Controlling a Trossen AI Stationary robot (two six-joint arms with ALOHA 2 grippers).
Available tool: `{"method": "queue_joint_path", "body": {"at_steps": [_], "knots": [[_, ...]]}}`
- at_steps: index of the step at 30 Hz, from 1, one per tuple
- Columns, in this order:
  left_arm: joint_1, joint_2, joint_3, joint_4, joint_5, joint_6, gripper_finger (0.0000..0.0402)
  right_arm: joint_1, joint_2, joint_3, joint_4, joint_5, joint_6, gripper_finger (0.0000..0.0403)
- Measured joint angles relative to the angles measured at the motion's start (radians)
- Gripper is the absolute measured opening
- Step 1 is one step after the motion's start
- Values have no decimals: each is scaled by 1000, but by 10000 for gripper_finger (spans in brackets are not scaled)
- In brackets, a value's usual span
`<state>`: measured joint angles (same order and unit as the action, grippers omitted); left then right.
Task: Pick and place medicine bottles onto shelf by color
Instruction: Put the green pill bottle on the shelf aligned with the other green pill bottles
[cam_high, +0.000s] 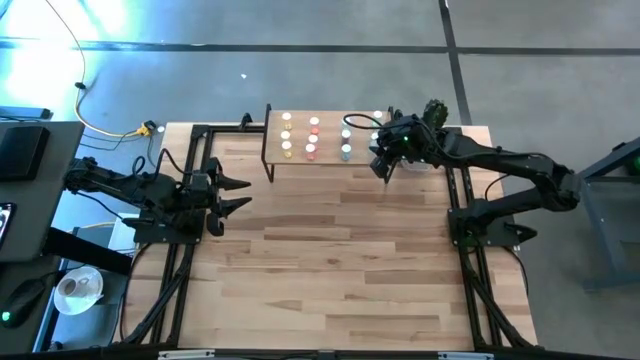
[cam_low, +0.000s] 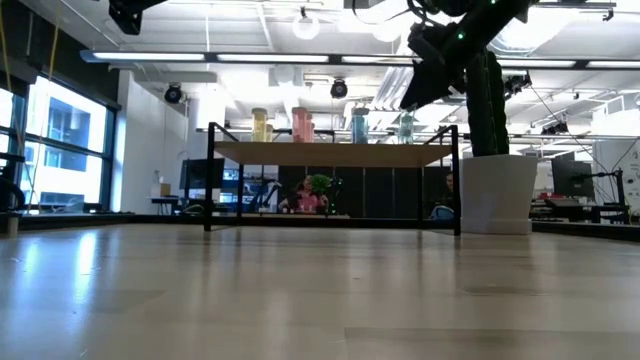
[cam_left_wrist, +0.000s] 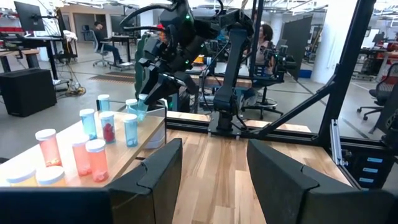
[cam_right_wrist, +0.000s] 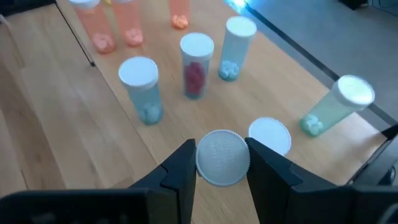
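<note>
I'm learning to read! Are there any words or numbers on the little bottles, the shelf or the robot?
No words or numbers can be read anywhere.
Bottles: no labels show; only pills show inside.
Bottle in the right gripper: its white cap has a bumpy pattern, no letters.
Shelf: bare wood.
Left gripper: plain dark.
Room screens: too far and blurred.

Bright ceiling strip lights (cam_low: 300, 58) glare overhead, cyan flare washes the high view's top-left corner, the worktop (cam_low: 300, 290) foreground blurs, and the right wrist picture looks soft.
</note>
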<state>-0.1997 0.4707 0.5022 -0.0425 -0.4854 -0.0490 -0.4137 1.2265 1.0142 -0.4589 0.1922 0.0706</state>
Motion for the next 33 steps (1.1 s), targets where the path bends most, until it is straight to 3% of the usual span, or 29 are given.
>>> {"method": "queue_joint_path", "body": {"at_steps": [12, 25, 33], "knots": [[0, 0, 0, -7, 0, 0, 172, -12, 18, 0, 5, 67, -7, 109], [0, 0, 0, -14, 0, 0, 172, -11, -16, 0, -4, -4, 21, 109], [0, 0, 0, -13, -3, 0, 172, -10, -20, 124, -221, -14, 88, 109]]}}
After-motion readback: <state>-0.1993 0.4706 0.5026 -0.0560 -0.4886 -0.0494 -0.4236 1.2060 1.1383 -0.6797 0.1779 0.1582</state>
